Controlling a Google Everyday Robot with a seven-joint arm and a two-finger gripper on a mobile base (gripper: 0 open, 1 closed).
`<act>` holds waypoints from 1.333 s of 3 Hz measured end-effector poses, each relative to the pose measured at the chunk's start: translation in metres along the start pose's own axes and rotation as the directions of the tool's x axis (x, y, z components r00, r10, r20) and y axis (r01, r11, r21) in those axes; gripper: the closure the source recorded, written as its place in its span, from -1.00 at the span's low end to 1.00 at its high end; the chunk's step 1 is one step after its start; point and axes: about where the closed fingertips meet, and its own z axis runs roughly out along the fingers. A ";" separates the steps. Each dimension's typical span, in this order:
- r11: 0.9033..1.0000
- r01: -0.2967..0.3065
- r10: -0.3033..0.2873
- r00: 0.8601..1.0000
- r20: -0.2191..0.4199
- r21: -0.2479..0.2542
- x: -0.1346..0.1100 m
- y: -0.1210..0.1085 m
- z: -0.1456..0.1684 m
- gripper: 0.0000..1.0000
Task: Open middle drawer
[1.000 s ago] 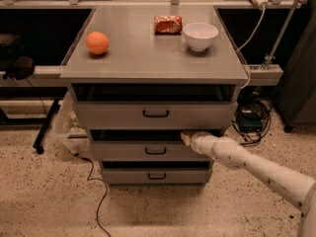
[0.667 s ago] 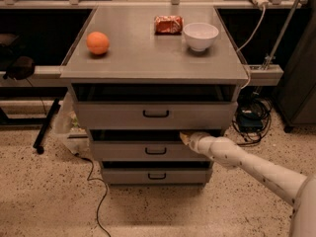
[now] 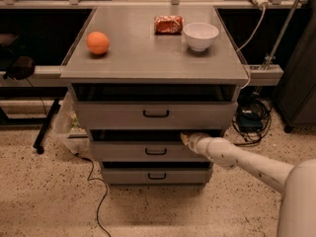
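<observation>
The hand [image 3: 186, 139] was at the top edge of the middle drawer [image 3: 123, 151], to the right of its black handle [image 3: 156, 151]. Whether the hand was apart, together or clamped on the edge could not be told, since its tip ran into the shadow there. Nor could I tell if it touched the drawer front. The white arm [image 3: 247, 164] reached in from lower right of the middle drawer, and the robot's body [image 3: 298, 201] was cut off by the frame corner.

A dark slot lay above the middle drawer's front, and its inside was hidden. The top drawer [image 3: 113, 115], directly above the middle drawer, had a wider front and stood further out. The bottom drawer [image 3: 128, 176], directly below, had the narrowest front. All 3 were grey with 1 small black handle each.

High above the middle drawer, the grey worktop [image 3: 143, 53] carried an orange [image 3: 98, 42] toward the left, a red packet [image 3: 168, 24] near the back and a white bowl [image 3: 200, 35] just right of the packet. The packet's print was too small to read.

Left of the middle drawer, a pale bag [image 3: 66, 125] was partly hidden by the cabinet. A black cable [image 3: 98, 201] trailed over the speckled floor [image 3: 49, 196] below and left of it. To the right of the drawer, more cables and a dark box sat in shadow. The spaces to the left and right of the worktop were dark.
</observation>
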 end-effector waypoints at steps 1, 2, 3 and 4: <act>1.000 0.000 0.000 1.000 0.000 0.000 -0.002 0.001 -0.002 1.00; 1.000 -0.002 0.002 1.000 -0.008 0.008 0.000 -0.002 -0.005 1.00; 1.000 -0.001 0.001 1.000 -0.029 0.019 0.008 -0.008 -0.015 1.00; 1.000 -0.001 0.001 1.000 -0.029 0.019 0.007 -0.008 -0.016 1.00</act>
